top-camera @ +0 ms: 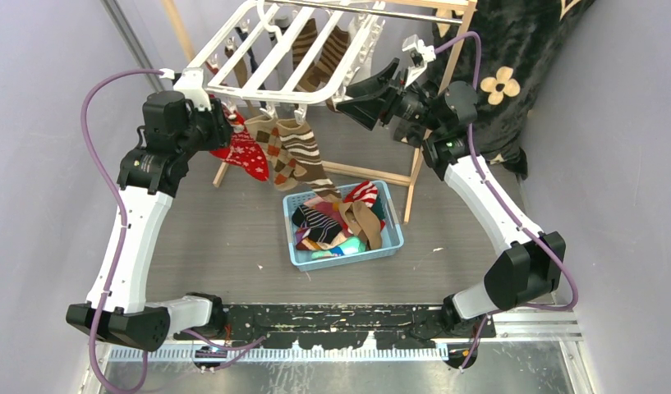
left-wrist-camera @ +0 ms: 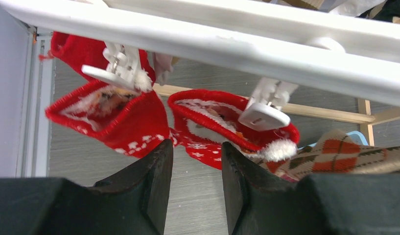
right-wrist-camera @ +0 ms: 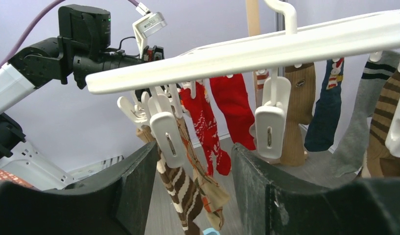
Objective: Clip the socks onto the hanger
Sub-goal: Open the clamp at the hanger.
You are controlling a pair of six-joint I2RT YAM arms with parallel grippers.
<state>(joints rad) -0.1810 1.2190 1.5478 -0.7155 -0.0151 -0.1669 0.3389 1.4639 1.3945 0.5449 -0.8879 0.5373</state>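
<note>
Socks (left-wrist-camera: 134, 122): 2 red w/ 2 pegs (left-wrist-camera: 264, 116); 1 hanger (left-wrist-camera: 237, 44), 1 basket (top-camera: 348, 259).

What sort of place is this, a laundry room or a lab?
Probably a robot test cell staged for laundry, not a home: a left arm and right arm bolted at the table edge, bare walls close in, and a white peg hanger holds socks near a blue basket.

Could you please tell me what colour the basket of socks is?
The basket is light blue, best seen in the top external view.
</note>
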